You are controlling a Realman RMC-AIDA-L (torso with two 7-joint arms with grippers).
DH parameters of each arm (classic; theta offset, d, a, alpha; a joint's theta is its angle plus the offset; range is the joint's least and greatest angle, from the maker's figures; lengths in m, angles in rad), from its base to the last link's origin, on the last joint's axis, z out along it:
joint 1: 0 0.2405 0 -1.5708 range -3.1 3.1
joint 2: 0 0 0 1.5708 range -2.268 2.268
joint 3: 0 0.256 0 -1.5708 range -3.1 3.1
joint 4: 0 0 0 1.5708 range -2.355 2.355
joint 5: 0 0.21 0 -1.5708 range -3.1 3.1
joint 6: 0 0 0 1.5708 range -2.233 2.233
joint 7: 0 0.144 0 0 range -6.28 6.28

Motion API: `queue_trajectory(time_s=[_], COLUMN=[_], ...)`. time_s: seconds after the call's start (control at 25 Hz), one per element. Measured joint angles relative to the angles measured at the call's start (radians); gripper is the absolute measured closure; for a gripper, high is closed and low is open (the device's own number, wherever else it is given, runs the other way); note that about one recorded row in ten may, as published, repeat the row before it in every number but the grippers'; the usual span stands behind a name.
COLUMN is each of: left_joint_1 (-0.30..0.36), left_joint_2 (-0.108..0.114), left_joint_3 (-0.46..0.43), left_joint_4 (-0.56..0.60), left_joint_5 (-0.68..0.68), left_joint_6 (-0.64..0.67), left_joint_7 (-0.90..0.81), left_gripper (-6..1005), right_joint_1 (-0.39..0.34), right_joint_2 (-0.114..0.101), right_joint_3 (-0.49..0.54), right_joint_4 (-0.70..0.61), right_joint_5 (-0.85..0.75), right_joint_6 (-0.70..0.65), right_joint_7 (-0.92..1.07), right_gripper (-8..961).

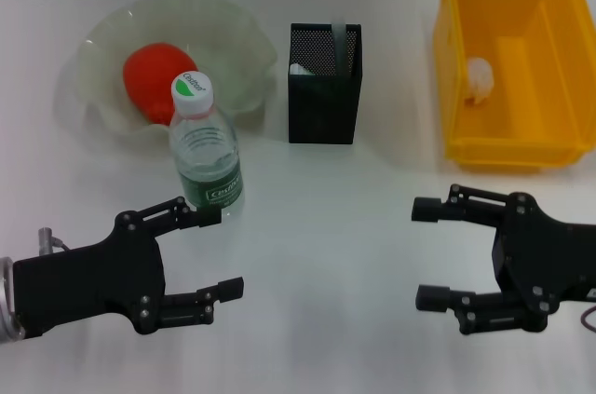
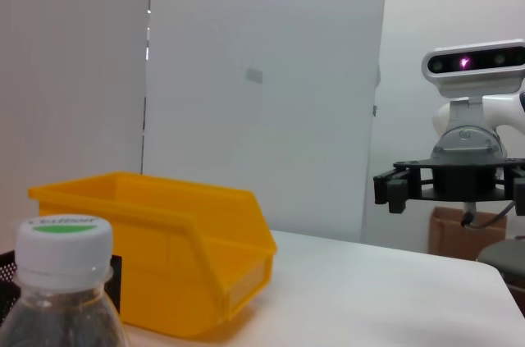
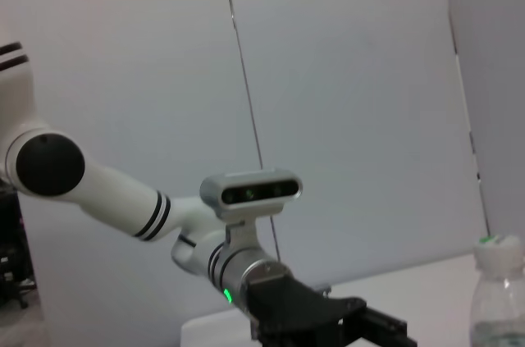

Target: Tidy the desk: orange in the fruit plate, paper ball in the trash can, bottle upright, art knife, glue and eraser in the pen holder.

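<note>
As framed from the head, shows the bottle [image 1: 207, 147] upright on the table [image 1: 326, 245], cap on, just in front of the plate [image 1: 233, 40] and touching nothing else. Just behind it, finds the orange [image 1: 154, 77] lying in that plate. Further right, shows the pen holder [image 1: 321, 110] with a pale stick [image 1: 338, 40] poking above the rim and something white [image 1: 300, 68] lower inside; cannot tell glue from eraser there, nor pick out the knife through the mesh. At far right, shows the paper ball [image 1: 478, 79] inside the yellow trash can [image 1: 507, 147]. Shows no loose item on the table between them.

Nearest the camera, catches the left gripper [image 1: 222, 252] well above the table, just short of the bottle, one finger close to it but seemingly apart, fingers spread wide and holding nothing. Mirrors that on the other side with the right gripper [image 1: 426, 254], well apart from the trash can, fingers likewise spread and empty.

Reads as the closing step: bottle upright and free, every visible item in its place. Calls next for little beyond drawing the left gripper clear without nudging the bottle, which looks light and easy to tip, then checking the pen holder for all three small items before parking both arms.
</note>
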Motion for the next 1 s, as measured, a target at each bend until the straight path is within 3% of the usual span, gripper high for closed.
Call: queue_trajectory(time_s=[1.0], left_joint_1=[0.01], left_joint_2=[0.011], left_joint_3=[-0.009], left_joint_4=[0.0], left_joint_5=[0.007], left_joint_6=[0.049], left_joint_7=[-0.004], left_gripper=[157], right_joint_1=[0.0], right_joint_2=[0.01], right_joint_3=[0.008], right_joint_4=[-0.003], right_joint_5=[-0.047], right_joint_6=[0.047], right_joint_7=[0.003], right_gripper=[112])
